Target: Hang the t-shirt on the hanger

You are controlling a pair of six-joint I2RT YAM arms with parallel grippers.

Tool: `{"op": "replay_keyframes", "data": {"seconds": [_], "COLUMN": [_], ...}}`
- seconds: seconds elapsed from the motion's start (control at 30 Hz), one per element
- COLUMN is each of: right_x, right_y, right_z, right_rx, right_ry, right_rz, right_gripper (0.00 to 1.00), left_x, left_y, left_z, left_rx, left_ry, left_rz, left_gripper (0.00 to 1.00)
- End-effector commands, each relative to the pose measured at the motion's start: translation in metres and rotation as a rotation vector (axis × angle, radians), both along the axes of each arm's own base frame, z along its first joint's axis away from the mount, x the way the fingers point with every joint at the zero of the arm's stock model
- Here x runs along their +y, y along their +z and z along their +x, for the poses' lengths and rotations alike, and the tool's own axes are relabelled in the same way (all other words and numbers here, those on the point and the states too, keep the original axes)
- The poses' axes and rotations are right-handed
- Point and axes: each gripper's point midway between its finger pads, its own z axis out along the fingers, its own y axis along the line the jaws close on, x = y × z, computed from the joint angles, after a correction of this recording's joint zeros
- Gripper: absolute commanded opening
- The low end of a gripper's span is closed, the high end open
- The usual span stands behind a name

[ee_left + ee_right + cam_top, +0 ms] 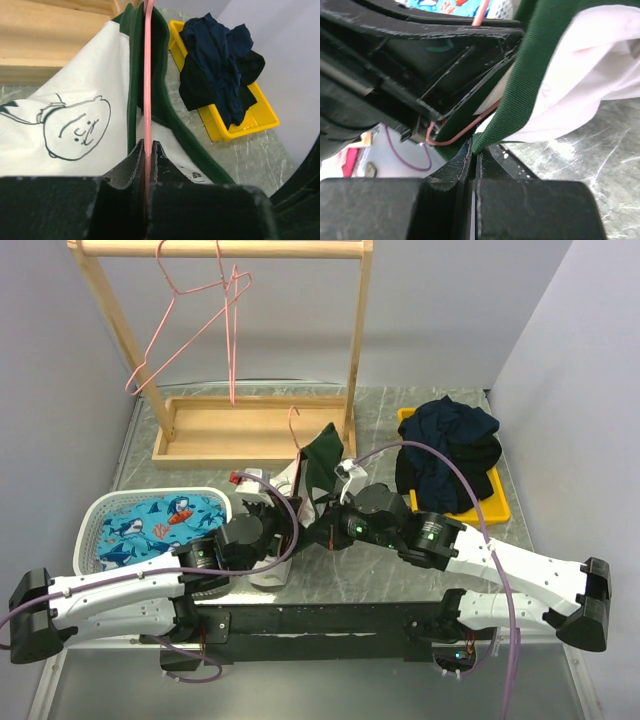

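The t-shirt (322, 462) is dark green and white, held up between the arms at the table's middle. In the left wrist view its white front (75, 100) shows a line-drawn face. The pink wire hanger (148, 75) runs up through the green collar; its hook (293, 425) sticks out above the shirt. My left gripper (148, 147) is shut on the hanger's wire. My right gripper (473, 148) is shut on the shirt's green collar band (527, 75), with the hanger wire (465, 129) just behind it.
A wooden rack (225, 250) at the back carries two more pink hangers (190, 325). A white basket (110, 510) with blue shark-print cloth sits at left. A yellow tray (480, 505) with a navy-black clothes heap (450, 445) sits at right.
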Motion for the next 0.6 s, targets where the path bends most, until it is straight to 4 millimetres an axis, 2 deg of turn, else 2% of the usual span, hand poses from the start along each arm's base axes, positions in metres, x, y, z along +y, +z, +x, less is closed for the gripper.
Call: {"op": "replay_keyframes", "data": {"seconds": [0.0,0.1,0.13,0.17,0.23,0.27,0.4,0.5,0.57], "right_x": [0.01,0.013,0.013,0.015,0.017,0.019,0.025,0.023,0.018], "right_y": [0.055,0.055,0.056,0.055,0.054,0.054,0.063,0.064,0.076], "right_z": [-0.005,-0.013,-0.017,-0.022,-0.027,-0.031,-0.037,-0.03,-0.024], "right_rx": [-0.055,-0.035,-0.031,-0.025,-0.022,-0.021,-0.02,-0.026,-0.046], "right_ry": [0.076,0.109,0.12,0.136,0.15,0.158,0.173,0.128,0.103], "right_rz": [0.137,0.142,0.144,0.14,0.133,0.13,0.148,0.127,0.143], "right_gripper": [0.0,0.0,0.0,0.0,0.0,0.0,0.0,0.0,0.0], "left_x": [0.014,0.014,0.011,0.009,0.003,0.0,-0.005,-0.013,-0.013], "left_y": [0.01,0.024,0.021,0.032,0.03,0.037,0.036,0.035,0.036], "left_z": [0.003,0.015,0.02,0.024,0.031,0.034,0.044,0.049,0.051], "left_rx": [0.009,0.001,0.011,0.01,0.017,0.014,0.027,0.035,0.031], "left_ry": [0.064,0.121,0.141,0.162,0.186,0.194,0.257,0.264,0.274], "left_rz": [-0.062,-0.129,-0.123,-0.146,-0.137,-0.154,-0.181,-0.186,-0.183], "left_gripper": [0.01,0.01,0.01,0.01,0.01,0.01,0.01,0.01,0.01]}}
